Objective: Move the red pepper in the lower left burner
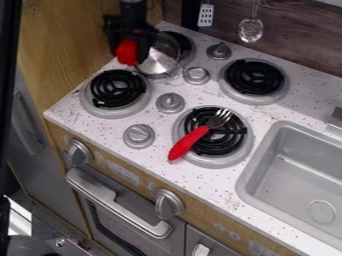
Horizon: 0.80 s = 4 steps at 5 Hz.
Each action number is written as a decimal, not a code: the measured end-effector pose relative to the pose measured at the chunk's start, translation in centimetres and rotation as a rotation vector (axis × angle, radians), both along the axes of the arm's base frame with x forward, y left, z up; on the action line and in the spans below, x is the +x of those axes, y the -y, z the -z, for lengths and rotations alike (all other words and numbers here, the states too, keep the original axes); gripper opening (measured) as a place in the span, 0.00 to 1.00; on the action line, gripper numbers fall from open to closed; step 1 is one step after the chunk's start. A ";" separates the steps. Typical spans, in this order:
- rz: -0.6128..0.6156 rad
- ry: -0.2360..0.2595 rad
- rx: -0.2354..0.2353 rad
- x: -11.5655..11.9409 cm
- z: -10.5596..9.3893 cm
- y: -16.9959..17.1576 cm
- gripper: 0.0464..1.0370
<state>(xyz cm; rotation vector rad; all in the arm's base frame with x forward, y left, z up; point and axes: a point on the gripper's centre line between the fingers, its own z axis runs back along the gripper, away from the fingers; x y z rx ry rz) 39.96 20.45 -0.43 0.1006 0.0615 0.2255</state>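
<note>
The black gripper (pixel 128 44) is at the upper left, above the stove's left side, shut on the red pepper (pixel 126 52). The pepper hangs just below the gripper body, up and slightly right of the lower left burner (pixel 117 88). That burner has a black coil in a silver ring, with nothing lying on it. Parts of the pepper are hidden by the gripper.
A silver pan (pixel 160 59) sits on the upper left burner, right beside the gripper. A red-handled fork (pixel 190 142) lies across the lower right burner (pixel 230 135). Knobs (pixel 170 102) stand between the burners. The sink (pixel 294 170) is at the right.
</note>
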 end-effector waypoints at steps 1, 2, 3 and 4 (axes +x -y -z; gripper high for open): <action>0.007 -0.030 -0.022 -1.4 0.9 -1.4 0.79; 0.028 -0.099 -0.050 -3.1 2.3 -0.8 0.79; 0.030 -0.135 -0.070 -4.6 3.3 0.1 0.85; 0.039 -0.136 -0.056 -4.5 2.8 0.4 0.97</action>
